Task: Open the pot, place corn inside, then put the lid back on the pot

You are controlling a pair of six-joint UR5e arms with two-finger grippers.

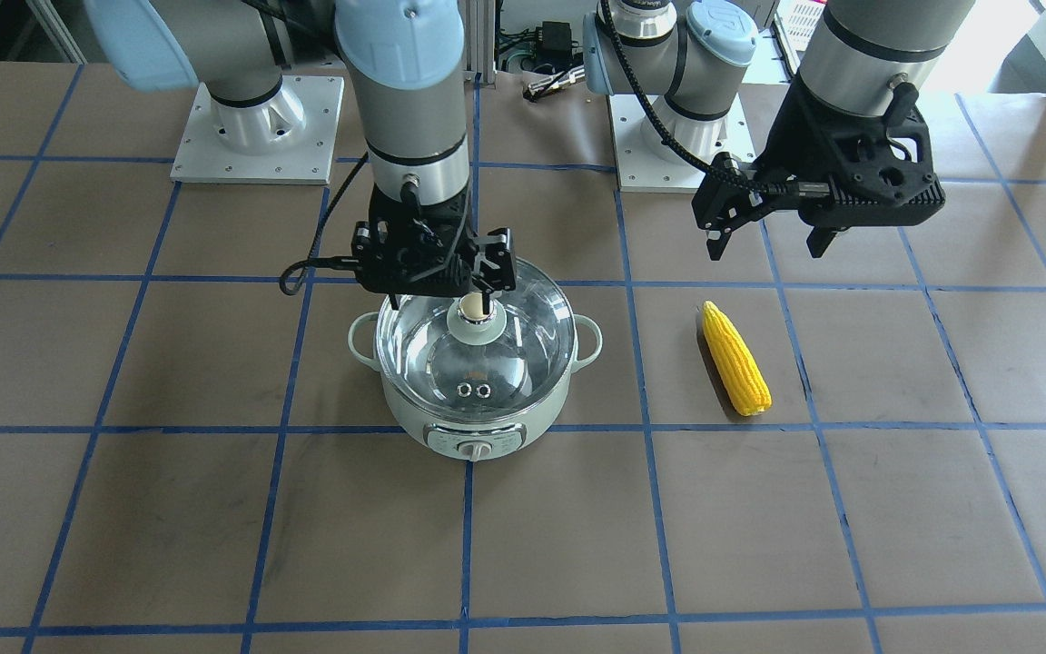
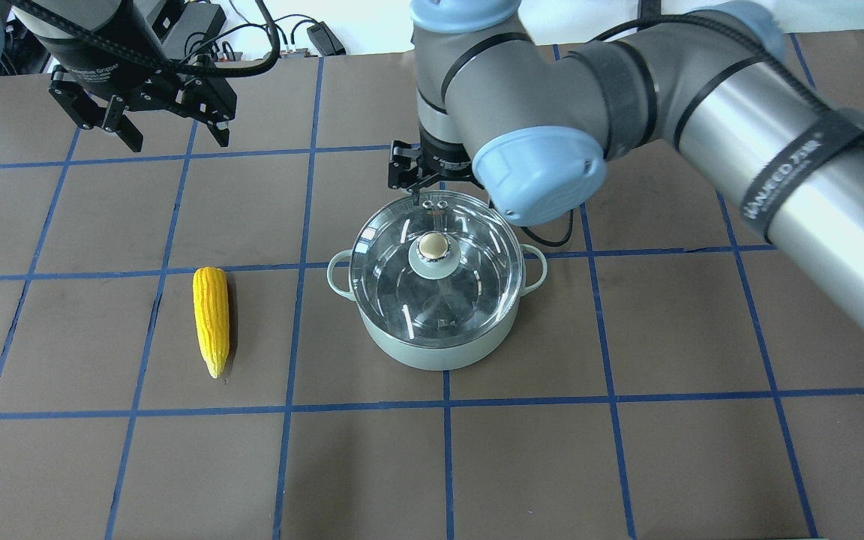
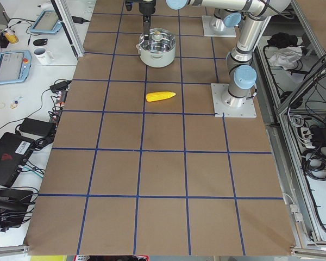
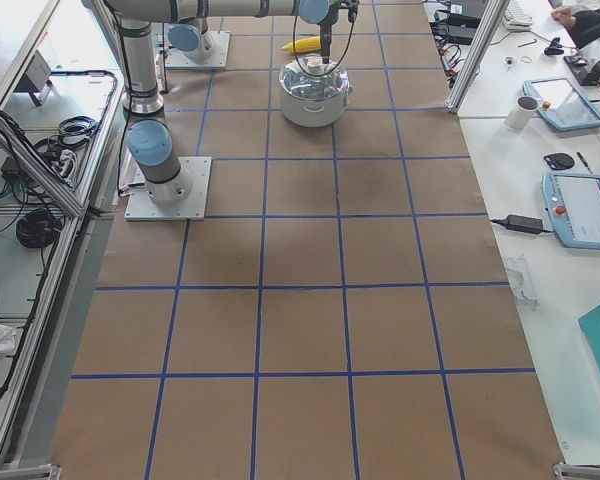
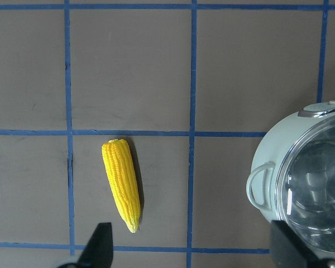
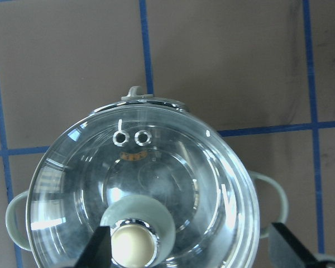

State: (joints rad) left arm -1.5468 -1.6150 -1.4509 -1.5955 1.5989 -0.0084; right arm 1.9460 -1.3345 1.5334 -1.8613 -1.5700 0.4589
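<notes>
Tabletop: brown matte paper sheet, gridded in blue tape. Arm base plates are bolted along the robot's edge. A white side bench with tablets, a mug and cables stands beyond the far edge.

Left tool: black, fingers spread apart, nothing held. It hangs high, well clear of the surface.

Corn: yellow, kernel-ribbed, tapered. It lies flat on the paper inside one grid square, point toward the robot, well apart from the pot. Nothing lies across it or between the two.

Pot: round, pale mint-green, smooth wall, a small loop handle on each side. The dial panel faces away from the robot.

Lid: clear domed glass, seated on the pot rim, with a beige knob on a pale green base and two metal vent rings.

Right tool: fingers wide apart, low over the lid. The knob sits below them, close to one finger; cannot tell whether they touch. The right arm's wrist overhangs the pot's far rim in the overhead view.
</notes>
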